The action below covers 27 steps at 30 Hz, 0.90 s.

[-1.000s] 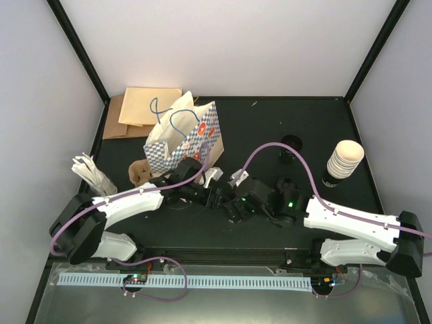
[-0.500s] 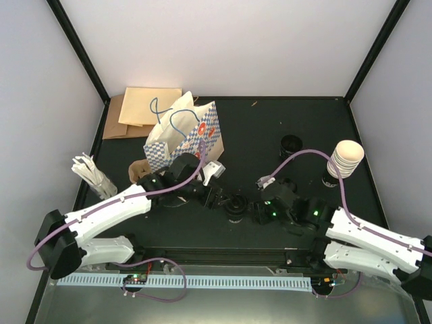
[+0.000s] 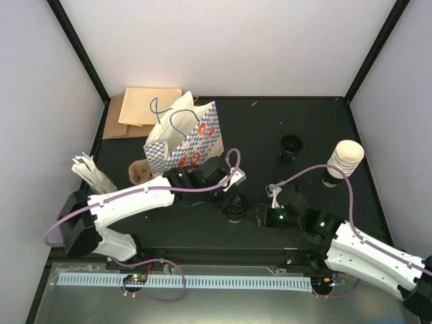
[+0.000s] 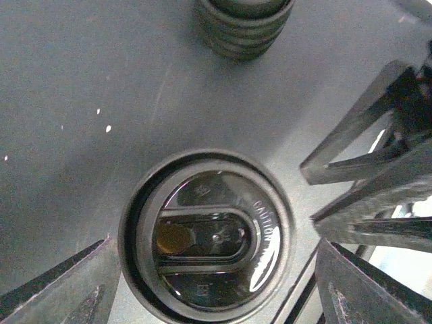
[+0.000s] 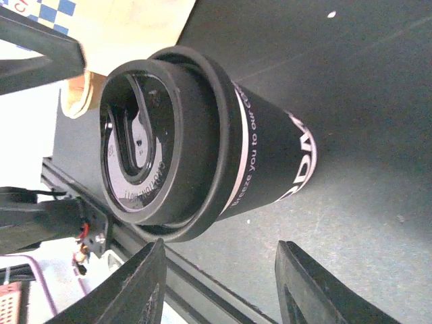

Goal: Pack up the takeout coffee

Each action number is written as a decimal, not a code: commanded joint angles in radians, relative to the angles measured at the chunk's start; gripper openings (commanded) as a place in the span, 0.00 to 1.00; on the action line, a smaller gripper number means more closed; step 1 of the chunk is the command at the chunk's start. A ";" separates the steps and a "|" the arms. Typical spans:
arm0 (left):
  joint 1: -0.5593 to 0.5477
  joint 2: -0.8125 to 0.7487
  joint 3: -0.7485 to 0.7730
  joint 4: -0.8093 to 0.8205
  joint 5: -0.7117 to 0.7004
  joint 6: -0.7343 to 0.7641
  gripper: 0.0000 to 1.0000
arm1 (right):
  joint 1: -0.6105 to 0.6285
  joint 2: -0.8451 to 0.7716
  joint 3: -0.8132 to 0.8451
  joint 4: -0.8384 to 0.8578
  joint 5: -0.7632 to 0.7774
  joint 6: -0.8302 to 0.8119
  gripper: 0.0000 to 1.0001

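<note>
Black table (image 3: 270, 121) bears lidded cup (image 3: 235, 206), checked bag (image 3: 185, 138).

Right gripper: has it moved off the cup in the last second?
Yes. The right gripper has backed off the lidded black cup, moving rightward and toward the near edge, farther from the blue-checked bag.

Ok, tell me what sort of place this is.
Probably a robot test cell staged as a café takeout counter: a lidded black coffee cup, a stack of cream paper cups and a blue-checked paper bag.
</note>
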 commanded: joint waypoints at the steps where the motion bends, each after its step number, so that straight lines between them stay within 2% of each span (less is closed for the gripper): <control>1: -0.016 0.051 0.048 -0.083 -0.068 0.024 0.82 | -0.007 -0.033 -0.056 0.168 -0.088 0.124 0.46; 11: -0.018 0.087 0.061 -0.083 -0.067 0.020 0.78 | -0.009 -0.015 -0.083 0.203 -0.078 0.147 0.43; 27: -0.019 0.126 0.066 -0.069 -0.052 0.009 0.70 | -0.008 0.018 -0.100 0.193 -0.048 0.163 0.32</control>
